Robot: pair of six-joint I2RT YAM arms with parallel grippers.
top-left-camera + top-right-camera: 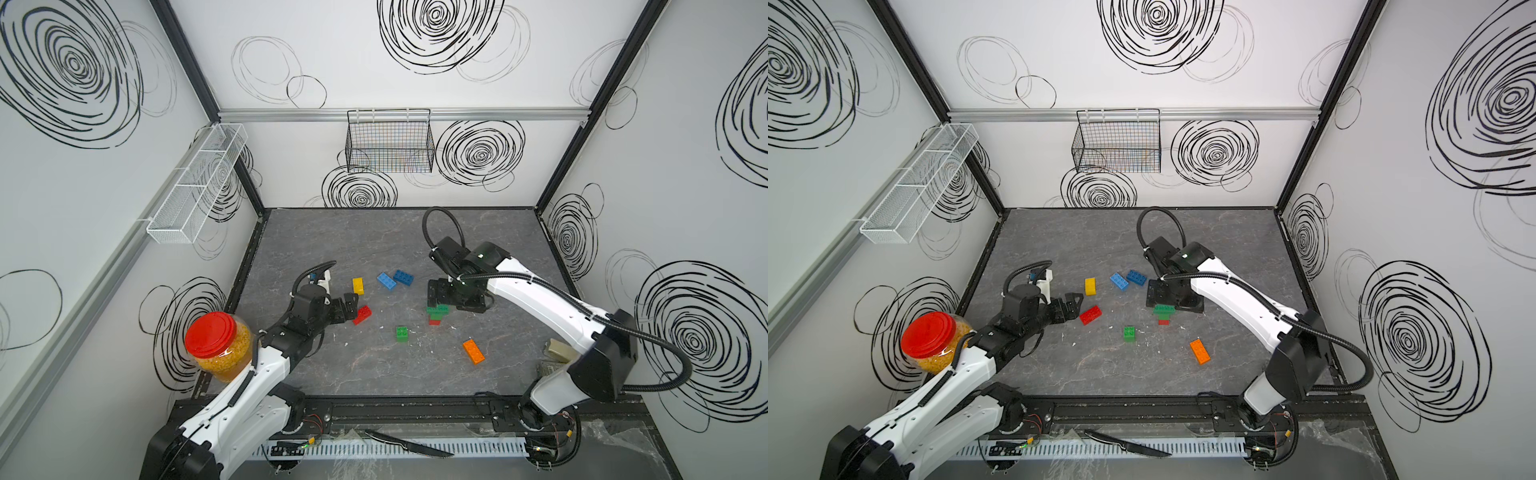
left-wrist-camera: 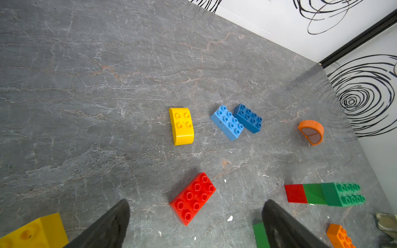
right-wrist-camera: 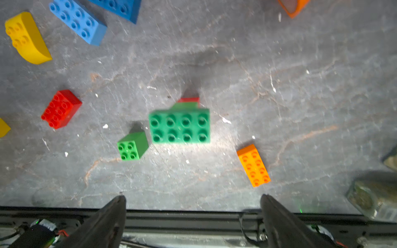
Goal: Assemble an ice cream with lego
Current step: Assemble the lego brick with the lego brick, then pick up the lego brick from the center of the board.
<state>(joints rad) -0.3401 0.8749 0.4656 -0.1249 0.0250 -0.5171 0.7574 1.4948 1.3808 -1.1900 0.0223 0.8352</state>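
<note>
The grey stone-look table fills most of my view. A clear red-lidded jar of yellow pieces sits beside my left arm at the left wall. My right gripper hangs above the lego stack near the table's middle, jaws spread wide and gripping nothing. The stack stands upright: a small red piece at the base, a green one on it, a wider green eight-stud brick on top. My left gripper is released too and empty, with the red oblong brick lying flat on the table just past its fingertips. Farther back lie the light blue brick and dark blue brick, close side by side, with the yellow rounded piece near them. The orange oblong brick and small green square brick lie in front of the stack, and the orange dome lies on its far side. The studs are too blurred for me to read any lettering.
</note>
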